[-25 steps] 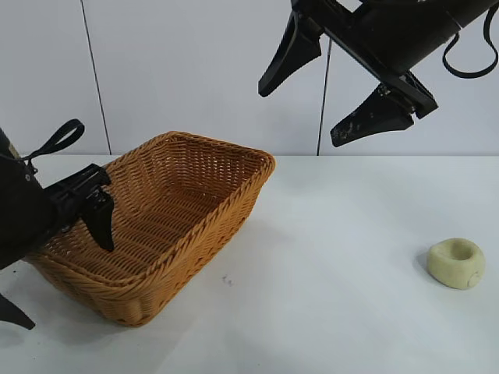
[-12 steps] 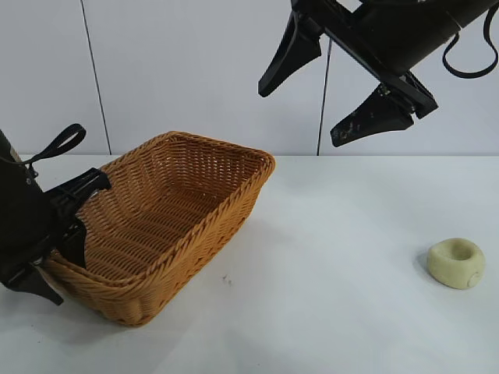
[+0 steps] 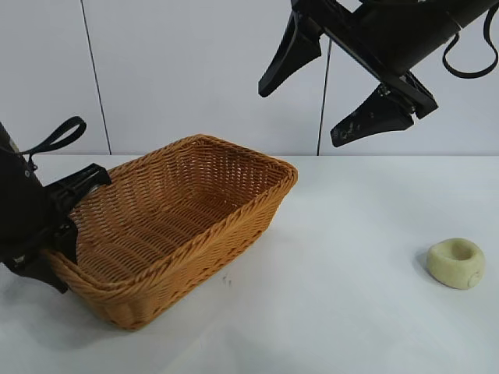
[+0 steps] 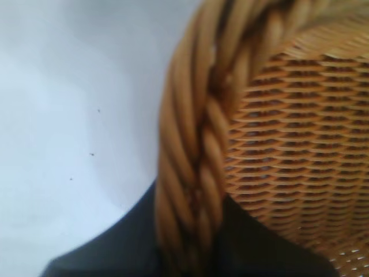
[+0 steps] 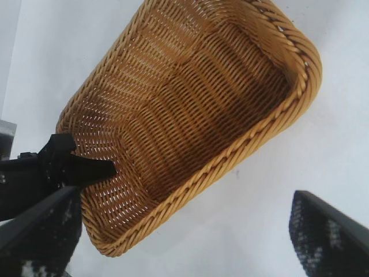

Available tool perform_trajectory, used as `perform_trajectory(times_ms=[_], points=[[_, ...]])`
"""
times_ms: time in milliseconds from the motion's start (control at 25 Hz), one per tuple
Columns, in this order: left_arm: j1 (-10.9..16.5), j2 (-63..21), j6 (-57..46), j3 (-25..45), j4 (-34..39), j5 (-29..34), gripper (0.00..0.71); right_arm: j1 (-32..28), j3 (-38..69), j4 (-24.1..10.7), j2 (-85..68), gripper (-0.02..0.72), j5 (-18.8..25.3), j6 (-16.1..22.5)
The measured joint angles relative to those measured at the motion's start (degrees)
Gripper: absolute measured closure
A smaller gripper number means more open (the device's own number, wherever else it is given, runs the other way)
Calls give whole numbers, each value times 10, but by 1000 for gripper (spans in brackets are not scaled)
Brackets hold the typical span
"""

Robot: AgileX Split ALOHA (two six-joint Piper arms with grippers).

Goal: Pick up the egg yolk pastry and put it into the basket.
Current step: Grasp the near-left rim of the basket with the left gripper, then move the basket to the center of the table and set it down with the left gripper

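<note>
We have the left tool clamped on the braided rim of the basket at its near-left corner; the left wrist view shows the rim pinched between the dark fingers. The right tool hangs high above the worktop, spread wide, holding nothing. The egg yolk pastry sits on the worktop well apart from the basket, at the right, untouched. We judge the task barely begun: the basket is gripped, but the pick-up and the drop into the basket are both left. The basket is empty inside. No brands, labels or readable writing anywhere.
</note>
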Motion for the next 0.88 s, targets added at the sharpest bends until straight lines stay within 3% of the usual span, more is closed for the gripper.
perform_trajectory(times_ms=[240,400,880], points=[[51,0,169,-56,-44,63,618,0,0,0,0,8,0,0],[69,11,258,-97,-64,103,618,0,0,0,0,8,0,0],[75,95,548,-222,-95,247,618,0,0,0,0,8,2,0]])
